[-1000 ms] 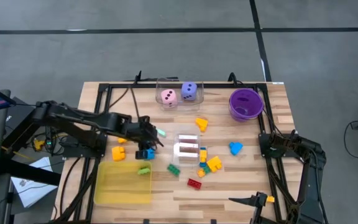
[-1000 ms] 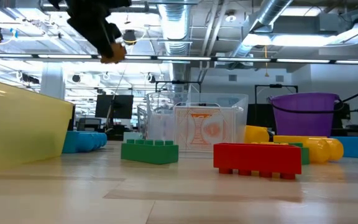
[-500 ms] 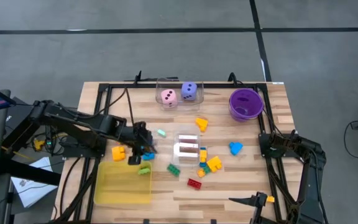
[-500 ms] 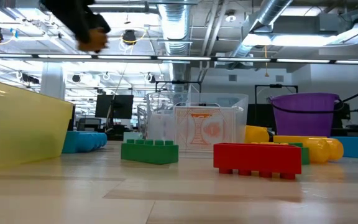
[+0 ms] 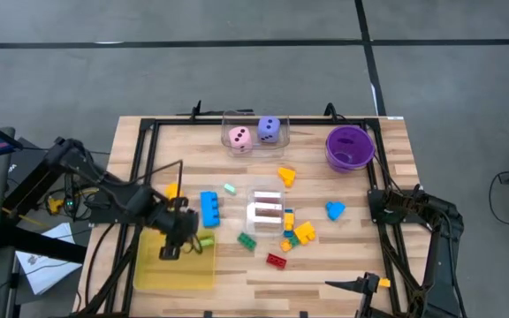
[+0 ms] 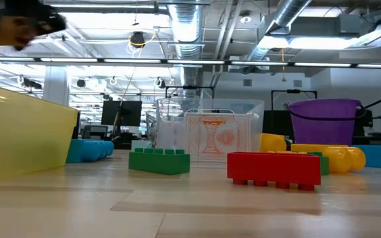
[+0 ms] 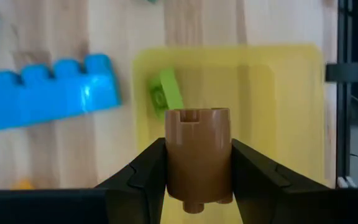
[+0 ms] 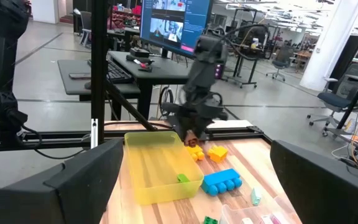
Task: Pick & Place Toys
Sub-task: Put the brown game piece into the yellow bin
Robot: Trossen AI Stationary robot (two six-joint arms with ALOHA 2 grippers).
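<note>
- Left gripper [image 7: 197, 163] is clamped on a round orange-brown brick [image 7: 197, 155], hanging right above the yellow tray [image 5: 153, 269].
- Lime green brick [image 7: 165, 97] already sits in that tray, at its edge.
- Long blue brick [image 5: 209, 208] lies on the table just beside the tray.
- Right gripper [image 5: 365, 284] waits at the table's right near corner, fingers spread wide, holding nothing.

A robotics lab in an open office is showing here: bare ducts [image 6: 184, 23] are running overhead, desks with a monitor [image 8: 176, 25] and office chairs [image 8: 337, 115] are standing behind the wooden table [image 5: 352, 256].
</note>
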